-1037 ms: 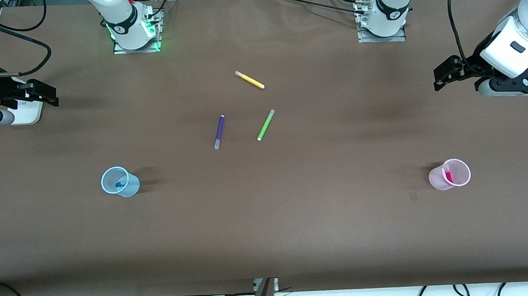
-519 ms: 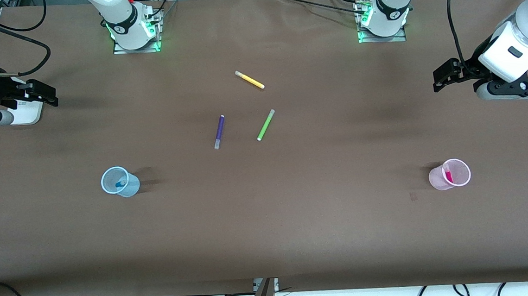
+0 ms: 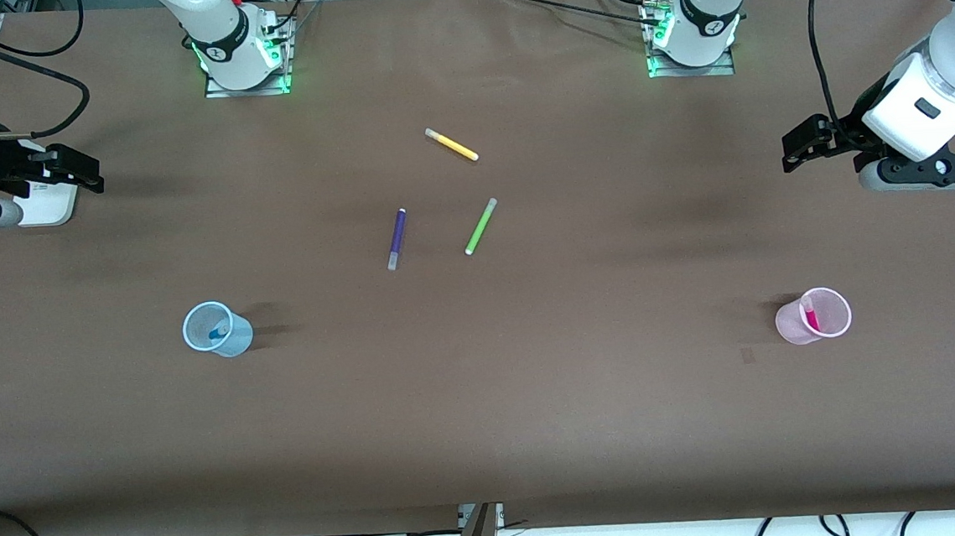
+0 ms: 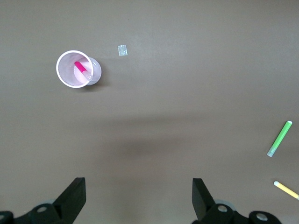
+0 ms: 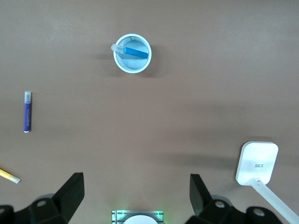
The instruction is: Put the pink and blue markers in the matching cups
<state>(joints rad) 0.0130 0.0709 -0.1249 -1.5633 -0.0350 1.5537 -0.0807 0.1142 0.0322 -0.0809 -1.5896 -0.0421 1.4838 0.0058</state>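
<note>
The pink marker stands leaning inside the light pink cup, toward the left arm's end of the table. From the left wrist view, the pink marker lies across the pink cup. The blue marker sits in the light blue cup, toward the right arm's end. The right wrist view looks down on the blue marker in the blue cup. My left gripper hangs open and empty high over the table. The right gripper is also open and empty.
A yellow pen, a dark purple pen and a green pen lie mid-table. A white flat device sits under the right gripper. A small pale tape patch lies beside the pink cup.
The left arm's hand has drifted slightly downward. The right arm has barely moved. Cups and pens stay put.
</note>
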